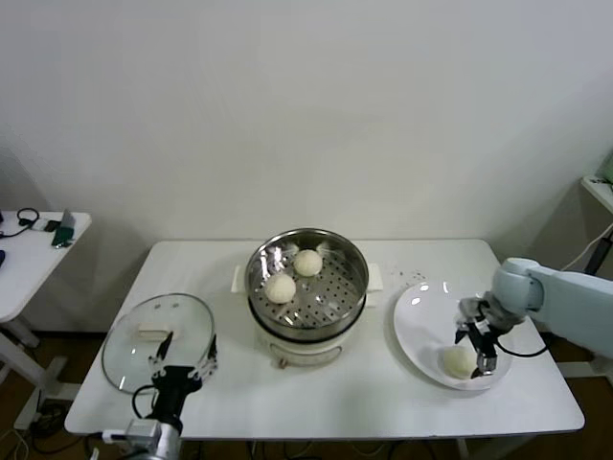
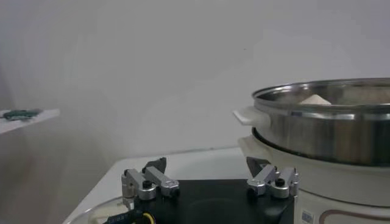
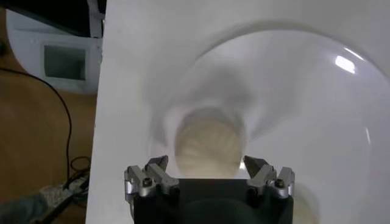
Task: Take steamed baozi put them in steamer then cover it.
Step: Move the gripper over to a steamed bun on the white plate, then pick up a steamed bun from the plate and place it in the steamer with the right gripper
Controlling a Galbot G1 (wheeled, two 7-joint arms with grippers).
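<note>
The steel steamer (image 1: pixel 337 292) stands mid-table on its white pot base and holds two baozi (image 1: pixel 307 262) (image 1: pixel 280 287). A third baozi (image 1: pixel 456 361) lies on the white plate (image 1: pixel 420 314) at the right. My right gripper (image 1: pixel 474 350) hovers open just over that bun, touching nothing. In the right wrist view the baozi (image 3: pixel 207 145) sits between and just beyond the spread fingertips of the right gripper (image 3: pixel 206 165), on the plate (image 3: pixel 304 103). My left gripper (image 1: pixel 182 369) waits open at the table's front left, by the glass lid. The left wrist view shows the left gripper (image 2: pixel 207 167) empty, facing the back wall.
A round glass lid (image 1: pixel 144 353) with a white handle lies flat at the table's front left. A small white side table (image 1: pixel 38 251) with cables stands off to the left. The plate reaches close to the table's front right edge.
</note>
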